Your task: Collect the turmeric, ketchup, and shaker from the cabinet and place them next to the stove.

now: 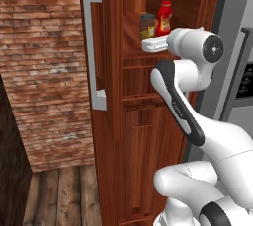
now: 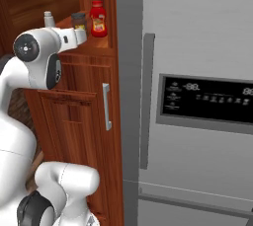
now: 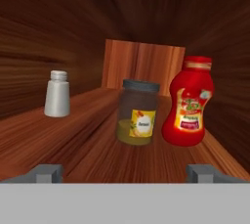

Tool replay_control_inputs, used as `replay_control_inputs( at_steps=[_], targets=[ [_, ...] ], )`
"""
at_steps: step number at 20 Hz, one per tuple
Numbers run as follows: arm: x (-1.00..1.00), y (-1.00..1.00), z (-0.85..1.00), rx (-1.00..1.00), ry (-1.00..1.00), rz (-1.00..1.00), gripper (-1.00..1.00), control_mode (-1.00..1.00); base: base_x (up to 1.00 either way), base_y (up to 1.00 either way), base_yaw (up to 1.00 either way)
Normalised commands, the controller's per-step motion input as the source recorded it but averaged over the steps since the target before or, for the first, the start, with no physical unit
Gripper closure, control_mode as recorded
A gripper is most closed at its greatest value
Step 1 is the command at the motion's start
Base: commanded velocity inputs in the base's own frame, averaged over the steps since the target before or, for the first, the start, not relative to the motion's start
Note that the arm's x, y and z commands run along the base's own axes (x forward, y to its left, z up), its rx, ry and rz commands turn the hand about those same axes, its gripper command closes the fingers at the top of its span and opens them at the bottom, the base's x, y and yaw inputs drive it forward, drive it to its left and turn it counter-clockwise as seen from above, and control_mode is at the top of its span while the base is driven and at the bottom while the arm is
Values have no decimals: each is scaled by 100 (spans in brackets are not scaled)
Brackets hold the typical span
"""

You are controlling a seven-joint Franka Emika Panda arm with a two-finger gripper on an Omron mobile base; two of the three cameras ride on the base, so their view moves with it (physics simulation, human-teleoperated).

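Inside the reddish-brown wooden cabinet [image 1: 143,136] niche, my open gripper [image 3: 125,173] faces the clear yellow-powder turmeric jar [image 3: 138,113], so I judge the first pick needs a straight advance.

Clear glass turmeric [image 3: 138,113], glossy red, perhaps plastic, ketchup [image 3: 190,103], matt shaker [image 3: 57,94], grained wooden cabinet [image 3: 73,135].

This is looking like a home kitchen. A tall reddish-brown wooden cabinet [image 1: 133,136] is standing open beside a large grey refrigerator [image 2: 197,47] with a dark dispenser panel [image 2: 205,102]. The cabinet's shelf is carrying pantry goods: a red ketchup [image 3: 189,101] bottle, a jar of turmeric [image 3: 138,112] and a pale shaker [image 3: 57,94]. A brick wall [image 1: 44,67] and plank floor [image 1: 64,195] are showing nearby.
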Motion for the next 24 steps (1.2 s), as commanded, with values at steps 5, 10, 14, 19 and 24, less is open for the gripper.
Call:
replay_control_inputs(
  at_steps=[5,10,14,19,24],
  targets=[
    [1,1,0,0,0,0,-100,-100,0,0,0],
    [0,1,0,0,0,0,-100,-100,0,0,0],
    [0,0,0,0,0,0,-100,-100,0,0,0],
    [2,0,0,0,0,0,-100,-100,0,0,0],
    [22,0,0,0,0,0,-100,-100,0,0,0]
  ],
)
